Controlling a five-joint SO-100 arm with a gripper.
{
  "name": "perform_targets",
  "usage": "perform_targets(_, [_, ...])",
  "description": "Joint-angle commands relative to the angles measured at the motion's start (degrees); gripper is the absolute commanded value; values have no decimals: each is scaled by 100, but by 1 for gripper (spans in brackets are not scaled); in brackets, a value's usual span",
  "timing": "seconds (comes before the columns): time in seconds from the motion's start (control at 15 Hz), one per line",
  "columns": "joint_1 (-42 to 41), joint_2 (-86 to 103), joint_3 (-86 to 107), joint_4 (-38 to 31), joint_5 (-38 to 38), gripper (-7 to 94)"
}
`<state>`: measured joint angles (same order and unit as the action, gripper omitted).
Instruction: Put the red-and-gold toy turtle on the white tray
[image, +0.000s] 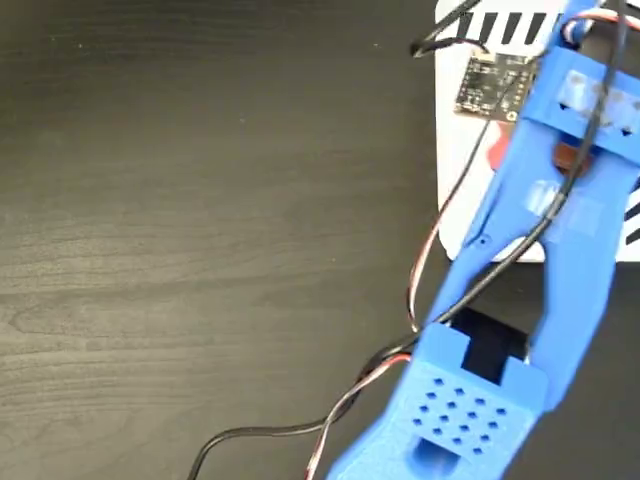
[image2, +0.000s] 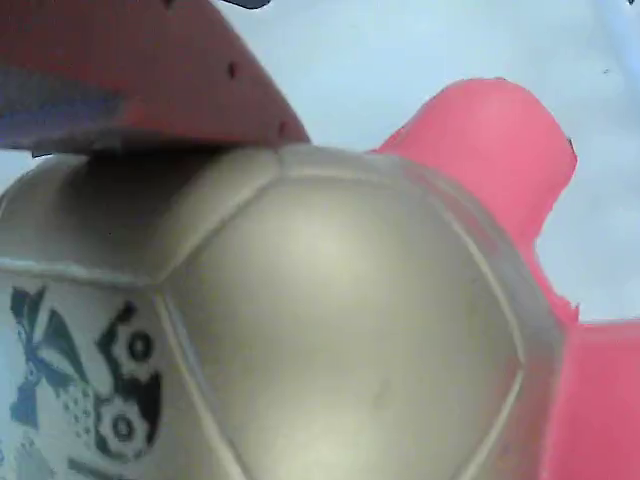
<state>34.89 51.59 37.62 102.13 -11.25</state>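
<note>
Blue arm (image: 560, 250) reaching from bottom of the fixed view up over the white tray (image: 455, 180) at upper right; dark wood-grain table (image: 200, 200) otherwise bare, loose cables (image: 330, 410) trailing off the arm. Small red patch at the arm's edge over the tray, likely the red-and-gold toy turtle (image2: 330, 330), mostly hidden there. Wrist view filled by the turtle: gold domed shell with panel seams, black printed mark lower left, coral-red limb or head poking out upper right, another red part at right edge. Pale whitish surface behind the turtle, consistent with the tray, so turtle sitting over or on the tray; contact with the tray surface not visible. One reddish finger (image2: 150, 70) of the gripper lying against the shell top at upper left; second finger out of frame, so jaws' state cannot be told, neither clamped nor apart confirmed. Handling guess: light, soft and squishy, shell glossy and rounded so likely slippery under a pinch at the crown; no fragility concern. Best hold judged across the shell's sides low near the rim, where the dome is widest and the body can compress, not on the thin red limbs, which would probably bend and slide out. Task looks near its end, release pending if held.
</note>
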Motion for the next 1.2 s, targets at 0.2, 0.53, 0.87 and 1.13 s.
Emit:
perform_targets(0.2, [88, 185, -264, 44, -79, 75])
perform_targets(0.53, [123, 185, -264, 44, -123, 76])
perform_targets(0.87, [105, 325, -308, 26, -123, 46])
perform_targets(1.13, [53, 853, -79, -475, 246, 0])
